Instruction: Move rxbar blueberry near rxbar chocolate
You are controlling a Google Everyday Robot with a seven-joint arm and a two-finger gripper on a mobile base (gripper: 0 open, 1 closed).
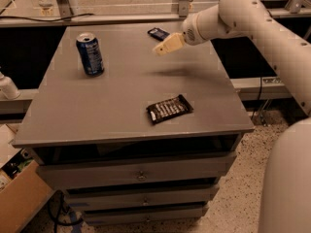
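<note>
Pale tan and wedge-shaped, the gripper [163,46] hangs above the far right part of the tabletop at the end of a smooth, rounded white arm [252,18] that reaches in from the right. Whether it is apart or together cannot be told. It holds nothing, and a soft shadow lies on the surface under it.

Nearest, a speckled floor [233,203] and a brown cardboard box [19,203] sit at the foot of a grey metal cabinet, whose stacked drawers [141,176] have flat matte fronts. Its tabletop [97,110] is a plain, dull grey slab.

Toward the front right of that top lies the rxbar chocolate [169,108], a flat black rectangle with rows of white lettering, turned at a slight angle. Further back on the left stands a blue cylindrical soda can [90,55], upright and glossy.

At the far edge lies the rxbar blueberry [158,33], a small flat bar in a shiny navy wrapper, just behind the gripper's tip and well apart from the chocolate bar.
</note>
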